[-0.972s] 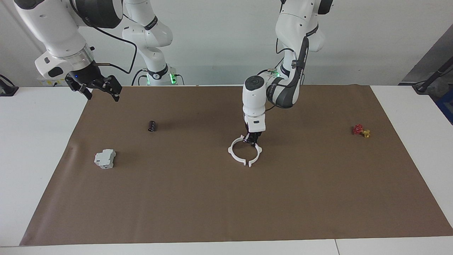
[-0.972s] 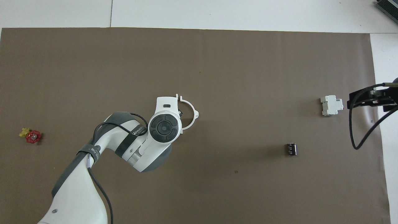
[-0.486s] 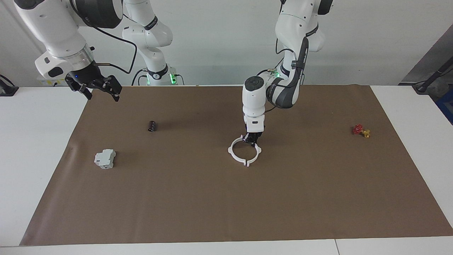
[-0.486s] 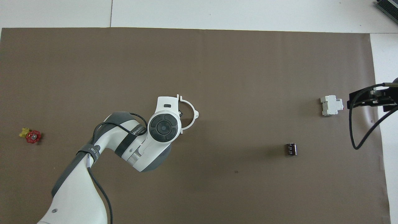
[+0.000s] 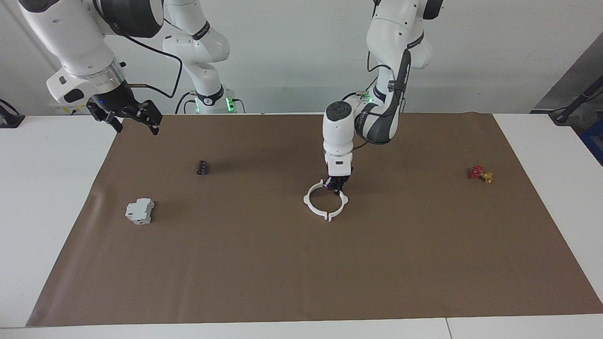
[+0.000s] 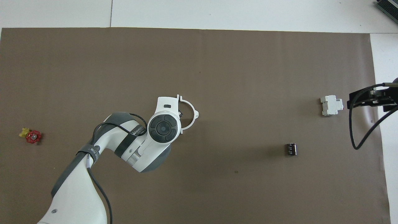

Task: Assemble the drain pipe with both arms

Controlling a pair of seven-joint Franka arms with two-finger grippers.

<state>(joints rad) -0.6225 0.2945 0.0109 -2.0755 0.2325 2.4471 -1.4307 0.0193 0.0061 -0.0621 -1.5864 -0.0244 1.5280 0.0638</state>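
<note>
Left gripper (image 5: 335, 188) low at mid desk, jaws pinching drain pipe (image 5: 325, 202). Right gripper (image 5: 126, 117) waiting over mat edge, jaws spread.

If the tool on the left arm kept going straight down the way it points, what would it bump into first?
The left tool points down, shut on the white ring's rim. Right below, it would probably meet the brown mat.

The ring (image 5: 326, 201) lies mid-mat (image 5: 301, 263) on the tabletop (image 5: 52, 197), my left fingers (image 5: 335, 188) pinching its arc nearest the robots. My right fingers (image 5: 126, 117) hang waiting over the mat's edge at my right arm's end. There lie a block (image 5: 140, 211) and, nearer the robots, a cylinder (image 5: 202, 167). A valve (image 5: 480, 173) lies toward my left arm's end.
</note>
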